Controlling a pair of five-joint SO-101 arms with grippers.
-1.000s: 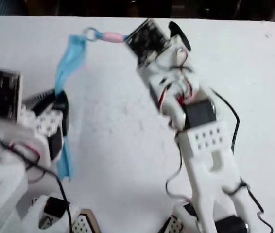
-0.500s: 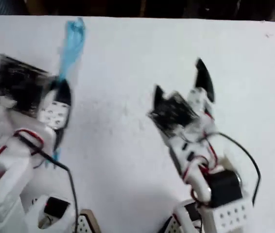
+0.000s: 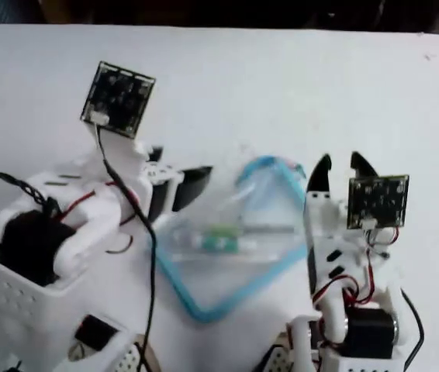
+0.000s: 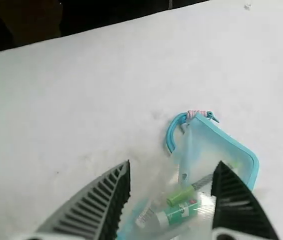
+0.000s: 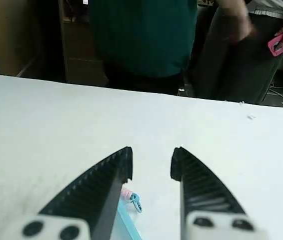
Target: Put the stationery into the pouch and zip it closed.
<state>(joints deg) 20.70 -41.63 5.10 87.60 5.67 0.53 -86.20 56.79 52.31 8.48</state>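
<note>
The clear pouch (image 3: 239, 267) with a blue rim lies flat on the white table between the two arms. Green stationery (image 3: 221, 237) shows through its wall. In the left wrist view the pouch (image 4: 216, 150) lies just beyond my fingers, with the green pens (image 4: 179, 204) inside and the pink zip pull (image 4: 196, 114) at its far corner. My left gripper (image 3: 179, 180) (image 4: 172, 167) is open and apart from the pouch. My right gripper (image 3: 340, 164) (image 5: 151, 152) is open and holds nothing; it stands beside the pouch's right edge, with the pull (image 5: 127, 194) below its fingers.
The white table (image 3: 297, 85) stretches bare to its far edge. The left arm's body (image 3: 41, 256) and the right arm's base (image 3: 355, 325) stand at the near edge. Beyond the far table edge (image 5: 131, 87) the room is dark.
The right gripper has let go of the pink pull and drawn back toward its base. The left gripper has released the pouch, which hung stretched before and now lies flat between the arms.
</note>
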